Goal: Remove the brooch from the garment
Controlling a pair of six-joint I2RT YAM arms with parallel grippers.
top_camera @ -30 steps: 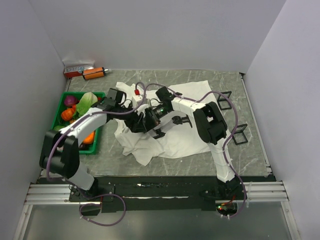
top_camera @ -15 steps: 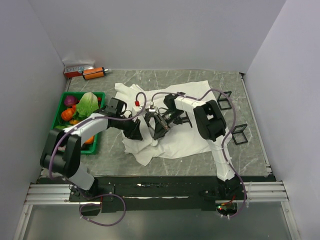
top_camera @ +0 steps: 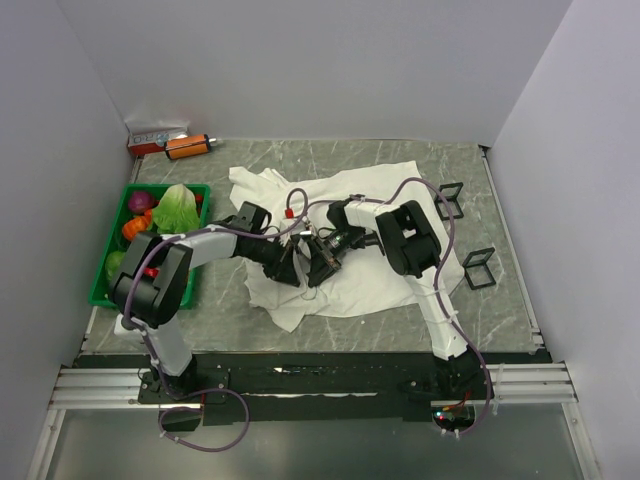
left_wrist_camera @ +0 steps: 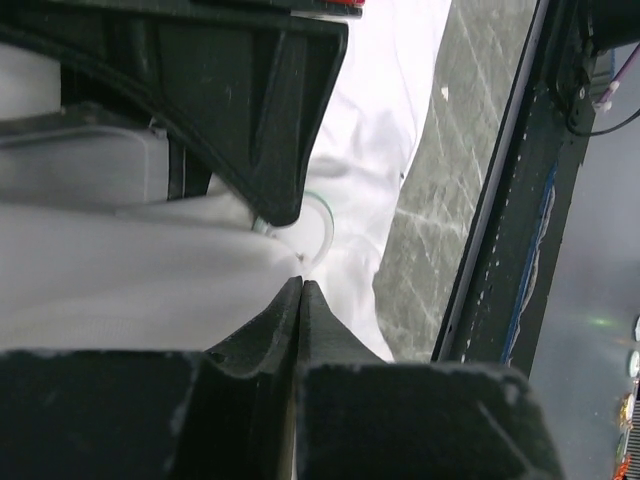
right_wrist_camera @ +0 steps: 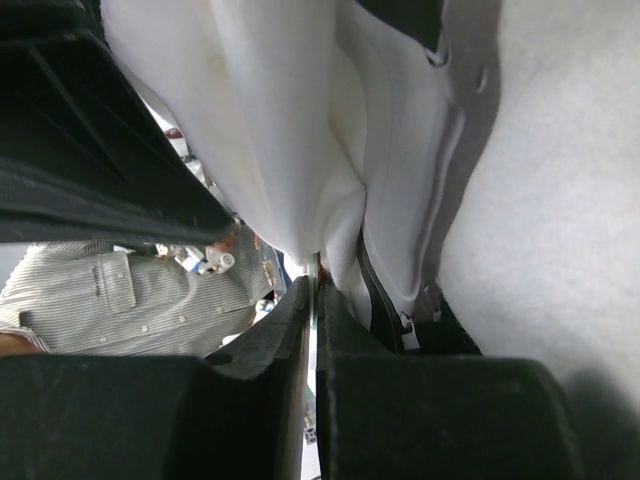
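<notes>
Two black-and-white robot arms met over a crumpled white cloth garment [top_camera: 370, 275] spread across the middle of a grey marbled table [top_camera: 220, 310]. From above, the left gripper [top_camera: 297, 268] and the right gripper [top_camera: 320, 255] sat just beside each other on the garment's near-left folds, too crowded together there to tell whether they touched.

In the left wrist view the left claw's two dark fingers [left_wrist_camera: 255, 335] were pressed together tip to tip. Nothing showed between them, and white cloth lay against their left side. A clear rounded piece [left_wrist_camera: 318, 225] sat on the cloth just past the tips.

In the right wrist view the right claw's fingers [right_wrist_camera: 262, 330] were likewise closed. The garment gathered to a point right at their tips, and they appeared to pinch the thin edge of the clear rounded piece. Past the cloth, a grey striped buttoned shirt [right_wrist_camera: 90, 290] showed in the lower left.

The brooch was most likely that clear rounded piece at the right claw's tips.

At the table's left stood a green plastic bin [top_camera: 150, 187] holding a leafy green lettuce [top_camera: 178, 208], a purple onion [top_camera: 140, 201] and an orange vegetable [top_camera: 135, 226]. Near the far left corner lay an orange-and-black cylinder [top_camera: 187, 146] beside a red-and-white box [top_camera: 155, 135]. Two black square frames [top_camera: 450, 200] lay well apart from the arms on the right.
</notes>
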